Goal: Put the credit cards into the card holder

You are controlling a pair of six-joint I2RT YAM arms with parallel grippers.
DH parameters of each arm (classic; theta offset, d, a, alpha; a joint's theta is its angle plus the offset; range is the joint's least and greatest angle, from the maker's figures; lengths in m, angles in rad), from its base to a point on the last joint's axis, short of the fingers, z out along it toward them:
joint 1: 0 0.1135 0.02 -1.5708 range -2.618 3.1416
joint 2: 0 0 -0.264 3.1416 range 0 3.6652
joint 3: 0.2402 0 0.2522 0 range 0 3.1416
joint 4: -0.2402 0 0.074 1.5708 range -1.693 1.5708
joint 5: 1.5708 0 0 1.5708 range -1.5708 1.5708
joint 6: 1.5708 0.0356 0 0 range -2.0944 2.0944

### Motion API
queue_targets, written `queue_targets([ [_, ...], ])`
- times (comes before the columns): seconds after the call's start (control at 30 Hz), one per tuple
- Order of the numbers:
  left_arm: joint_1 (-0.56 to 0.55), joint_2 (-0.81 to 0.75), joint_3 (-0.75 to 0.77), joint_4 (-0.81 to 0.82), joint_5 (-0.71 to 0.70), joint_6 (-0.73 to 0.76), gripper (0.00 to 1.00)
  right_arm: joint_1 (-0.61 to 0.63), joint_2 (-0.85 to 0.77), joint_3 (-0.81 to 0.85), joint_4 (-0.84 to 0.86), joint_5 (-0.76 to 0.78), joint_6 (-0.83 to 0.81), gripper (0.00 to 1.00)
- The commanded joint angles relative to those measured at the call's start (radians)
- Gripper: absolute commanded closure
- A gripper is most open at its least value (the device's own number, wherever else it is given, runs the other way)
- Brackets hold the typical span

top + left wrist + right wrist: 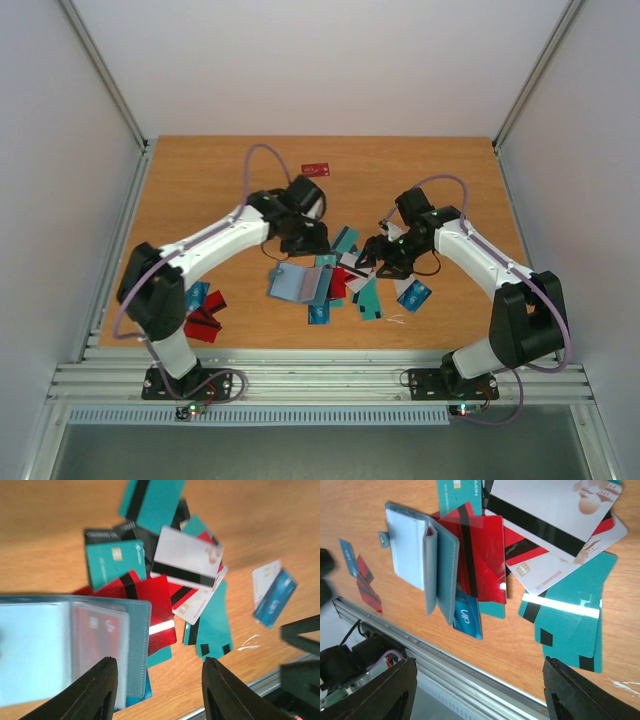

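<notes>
The card holder [297,284] lies open on the table, teal-blue with light inner pockets. It also shows in the left wrist view [45,650], with a red card [97,632] behind a clear pocket, and in the right wrist view [415,555]. A pile of red, teal, white and blue credit cards [350,278] lies just right of it, some tucked under its edge [482,555]. My left gripper [303,238] hovers open and empty above the holder's far edge [162,680]. My right gripper [372,258] hovers open and empty above the pile [480,685].
A few red and blue cards [205,310] lie at the near left beside the left arm. One red card [316,169] lies alone at the far middle. A blue and white pair [413,293] lies right of the pile. The metal rail [320,375] runs along the near edge.
</notes>
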Motion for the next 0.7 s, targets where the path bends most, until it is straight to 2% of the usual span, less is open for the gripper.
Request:
queue_targets([
  [0.0,0.066,-0.112,-0.036,0.005,0.02,0.057,0.52,-0.004,-0.001,-0.005,0.031,-0.073,0.034,0.3],
  [0.17,0.107,-0.141,-0.062,-0.115,-0.08,0.19,0.52,0.042,0.003,0.02,0.083,-0.098,0.098,0.29],
  [0.27,0.15,-0.131,-0.098,-0.091,-0.024,0.247,0.51,0.098,0.032,0.048,0.094,-0.089,0.121,0.3],
  [0.4,0.183,-0.044,-0.032,-0.112,-0.001,0.312,0.5,0.157,0.092,0.087,0.084,-0.031,0.153,0.31],
  [0.5,0.186,0.041,0.034,-0.159,-0.037,0.346,0.51,0.181,0.146,0.11,0.077,-0.007,0.175,0.36],
  [0.67,0.204,0.126,0.057,-0.163,-0.044,0.367,0.53,0.192,0.224,0.146,0.064,0.019,0.179,0.45],
])
